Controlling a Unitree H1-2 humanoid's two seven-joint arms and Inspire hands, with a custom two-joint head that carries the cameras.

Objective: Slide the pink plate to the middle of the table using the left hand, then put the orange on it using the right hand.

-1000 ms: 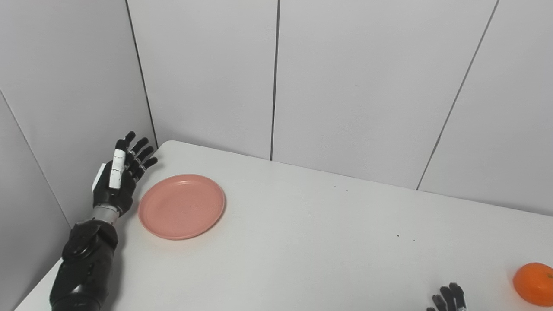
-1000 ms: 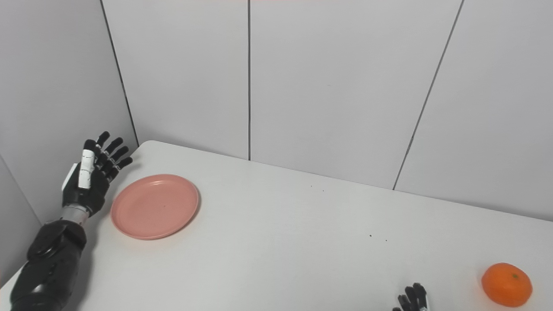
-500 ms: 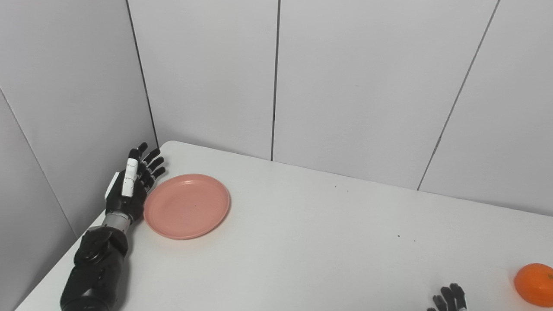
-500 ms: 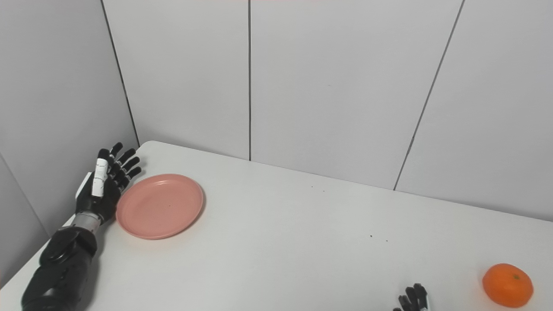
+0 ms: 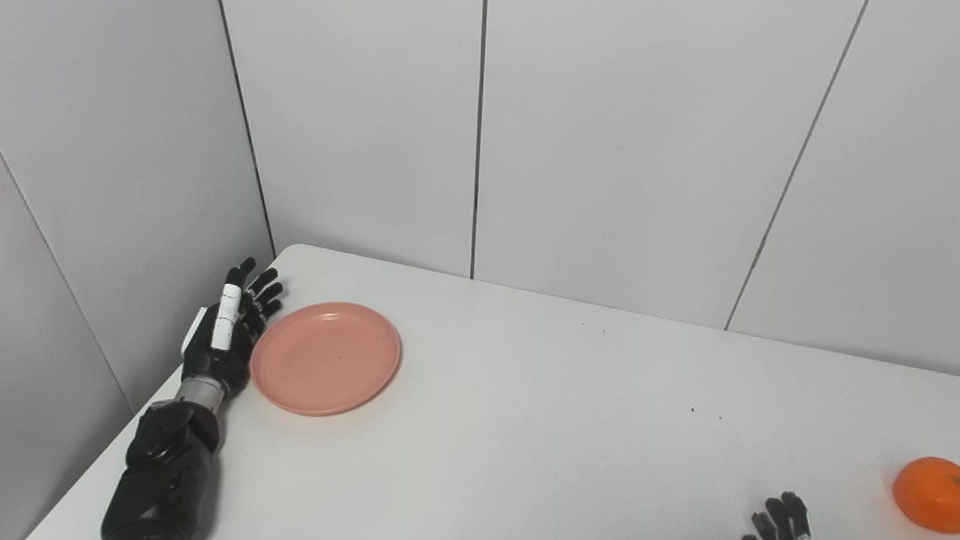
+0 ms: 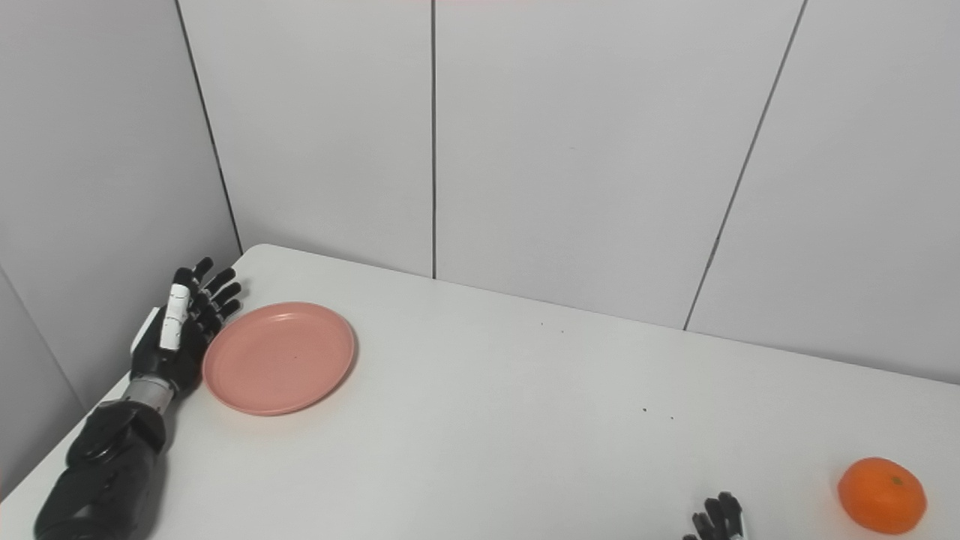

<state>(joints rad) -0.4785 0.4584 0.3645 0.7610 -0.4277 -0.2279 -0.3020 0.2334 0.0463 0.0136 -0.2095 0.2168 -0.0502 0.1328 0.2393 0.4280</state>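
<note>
At far left of the left eye view, the left hand [image 5: 223, 337] is standing edge-on, fingers spread and holding nothing, against the left rim of the pink plate [image 5: 325, 358]; whether it is touching is unclear. The plate is sitting well left of the table [image 5: 525, 420] middle, so the slide step is under way. The orange [image 5: 928, 493] is lying at far right.

From the right eye view, only the right hand's [image 6: 718, 519] fingertips are showing at the bottom edge; its state cannot be told. Next move: a steady rightward push.
</note>
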